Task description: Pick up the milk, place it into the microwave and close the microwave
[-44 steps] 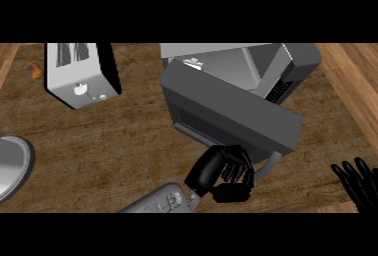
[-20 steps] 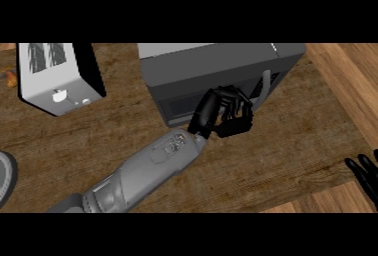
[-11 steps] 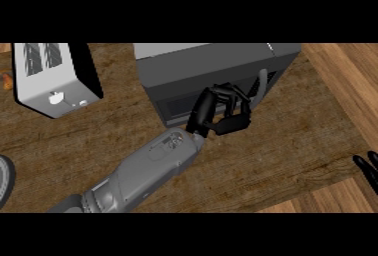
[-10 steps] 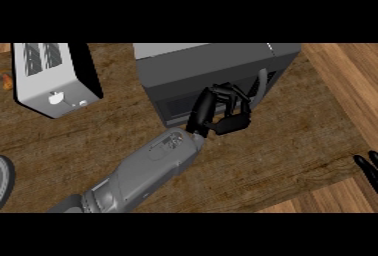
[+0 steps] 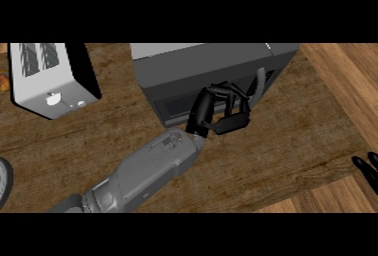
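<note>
At the lower edge of the frame my left forearm runs up from bottom left to centre; at the far right edge only the fingertips of my right hand point(image 5: 367, 170) show, resting, and I cannot tell how they stand. Near the lower left edge sits the rim of a plate point(image 5: 4, 181); the wooden bench point(image 5: 273, 150) fills the middle ground. At centre frame my left hand point(image 5: 218, 111) lies against the front of the microwave point(image 5: 199, 65), fingers curled together with nothing clamped between them, just beside the door's handle point(image 5: 258, 82); the door looks closed or very nearly so. The milk is not visible anywhere; my judgement is that it sits inside, behind the door, though I cannot confirm that. At upper left, well apart from the microwave, stands a silver toaster point(image 5: 44, 77).

The risk from here, as I judge it: the door may not be fully latched, so drawing my hand away with a finger caught near the handle could swing it back open; pressing off-centre could also slide the whole microwave along the bench.
</note>
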{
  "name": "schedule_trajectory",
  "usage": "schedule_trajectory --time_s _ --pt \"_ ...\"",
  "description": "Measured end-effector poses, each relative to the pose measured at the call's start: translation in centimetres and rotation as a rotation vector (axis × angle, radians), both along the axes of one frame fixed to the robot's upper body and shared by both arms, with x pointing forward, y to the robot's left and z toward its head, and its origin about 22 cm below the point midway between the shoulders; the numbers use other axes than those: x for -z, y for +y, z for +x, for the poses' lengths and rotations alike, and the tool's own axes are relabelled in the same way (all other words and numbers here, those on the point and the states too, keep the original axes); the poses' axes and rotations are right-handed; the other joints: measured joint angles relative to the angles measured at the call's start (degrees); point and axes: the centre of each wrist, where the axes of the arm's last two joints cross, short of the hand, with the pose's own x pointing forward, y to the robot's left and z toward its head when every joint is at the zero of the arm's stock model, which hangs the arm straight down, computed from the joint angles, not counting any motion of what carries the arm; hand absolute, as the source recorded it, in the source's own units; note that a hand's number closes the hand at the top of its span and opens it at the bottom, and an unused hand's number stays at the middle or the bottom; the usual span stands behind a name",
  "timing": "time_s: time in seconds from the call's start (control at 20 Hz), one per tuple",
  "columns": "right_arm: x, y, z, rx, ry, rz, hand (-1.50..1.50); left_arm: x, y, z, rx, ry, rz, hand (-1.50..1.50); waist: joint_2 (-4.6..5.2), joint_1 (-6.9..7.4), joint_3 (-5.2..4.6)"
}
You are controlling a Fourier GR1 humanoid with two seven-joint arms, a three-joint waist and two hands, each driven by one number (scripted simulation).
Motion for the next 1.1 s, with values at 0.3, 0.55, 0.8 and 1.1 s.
schedule_trajectory --time_s 0.3,0.55,0.8,1.1 --pt "-0.7 0.3 0.0 -0.045 -0.015 0.002 -1.5 0.2 0.1 0.0 -0.014 -0.03 -0.018 1.5 0.18 -0.34 -0.02" --pt "-1.2 0.4 0.1 -0.079 -0.02 -0.006 -1.5 0.3 0.1 0.0 -0.031 -0.043 -0.036 1.5 0.34 -0.71 -0.02" --pt "-1.6 0.5 0.1 -0.097 -0.023 -0.009 -1.5 0.4 0.1 0.0 -0.04 -0.058 -0.047 1.5 0.45 -0.92 0.0" --pt "-2.0 0.5 0.1 -0.112 -0.022 -0.016 -1.5 0.5 0.1 0.0 -0.054 -0.081 -0.056 1.5 0.63 -1.25 0.01"
